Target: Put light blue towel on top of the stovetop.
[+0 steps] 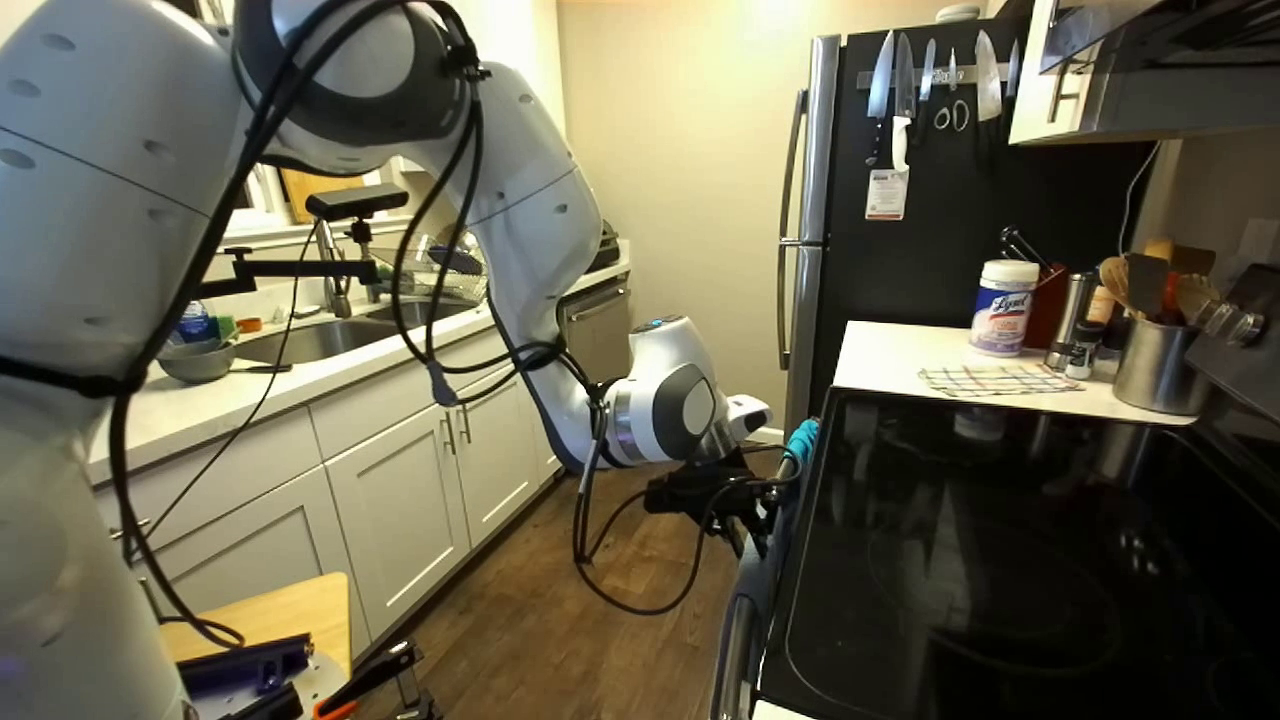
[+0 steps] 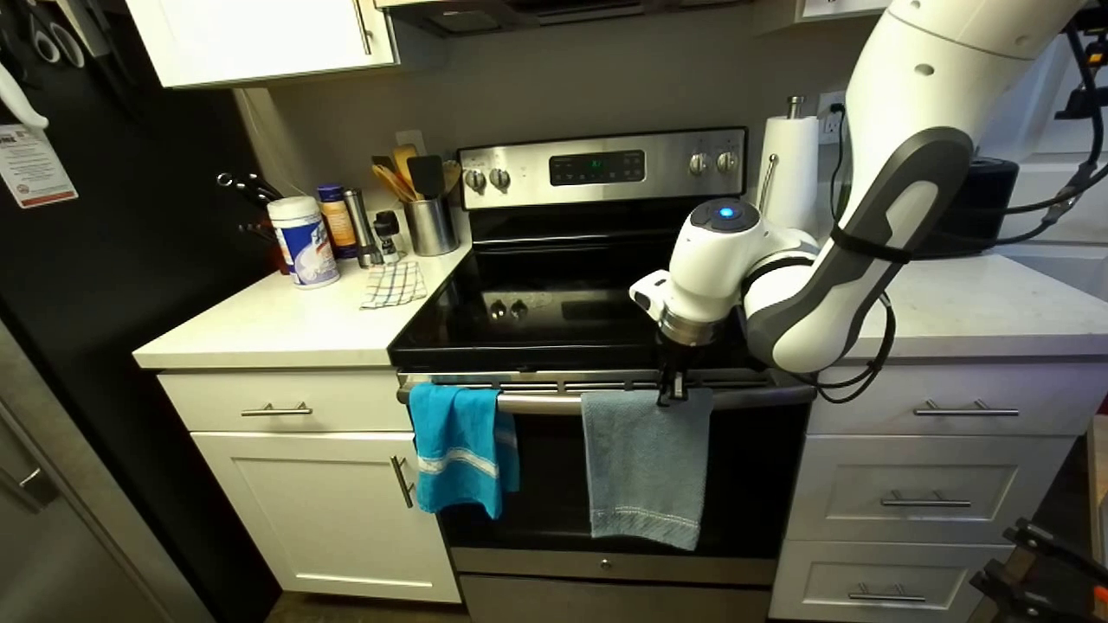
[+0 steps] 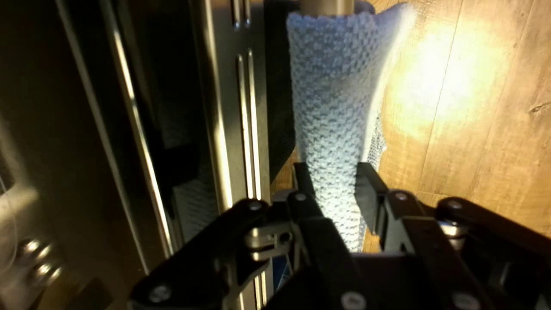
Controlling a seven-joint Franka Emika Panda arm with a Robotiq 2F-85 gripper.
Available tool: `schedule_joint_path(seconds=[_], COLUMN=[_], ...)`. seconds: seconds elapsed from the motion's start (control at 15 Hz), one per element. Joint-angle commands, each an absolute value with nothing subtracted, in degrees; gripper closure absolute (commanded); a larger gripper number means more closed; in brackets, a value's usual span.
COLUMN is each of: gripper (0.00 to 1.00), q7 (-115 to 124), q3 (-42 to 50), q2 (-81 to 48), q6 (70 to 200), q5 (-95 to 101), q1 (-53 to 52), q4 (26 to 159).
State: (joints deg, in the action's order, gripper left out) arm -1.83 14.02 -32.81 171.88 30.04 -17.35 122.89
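Note:
The light blue towel [image 2: 645, 467] hangs folded over the oven door handle, below the front edge of the stovetop [image 2: 537, 324]. It also shows in an exterior view [image 1: 757, 580] beside the glossy black stovetop [image 1: 980, 570], and in the wrist view [image 3: 335, 94]. My gripper [image 2: 672, 396] points down at the top fold of the towel, right of its middle. In the wrist view the fingers of the gripper [image 3: 330, 172] are apart, one on each side of the towel over the handle. The towel looks pinched. The fingertips' contact with the cloth is hard to see.
A brighter blue towel [image 2: 459, 450] with a white stripe hangs on the left of the oven handle [image 2: 541, 404]. Wipes [image 2: 305, 242], a utensil crock [image 2: 430, 227] and a checked cloth [image 2: 394, 284] are on the counter. A paper towel roll [image 2: 789, 173] stands behind the arm.

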Motion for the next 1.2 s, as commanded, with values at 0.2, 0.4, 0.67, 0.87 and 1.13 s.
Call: schedule_joint_path(seconds=[0.2, 0.4, 0.67, 0.87, 1.13], gripper=[0.79, 0.82, 1.00, 1.00, 0.70], q7=[-1.6, -1.8, -2.0, -2.3, -2.9], q3=[14.8, 14.4, 14.1, 13.6, 12.5], q2=[-29.3, -29.4, -29.4, -29.5, -29.9], q6=[172.5, 172.5, 172.3, 171.8, 170.7], q5=[30.4, 30.2, 30.0, 29.7, 29.1], q1=[-18.2, -18.0, -17.8, -17.4, -16.8], q4=[126.4, 126.2, 125.9, 125.4, 124.2])
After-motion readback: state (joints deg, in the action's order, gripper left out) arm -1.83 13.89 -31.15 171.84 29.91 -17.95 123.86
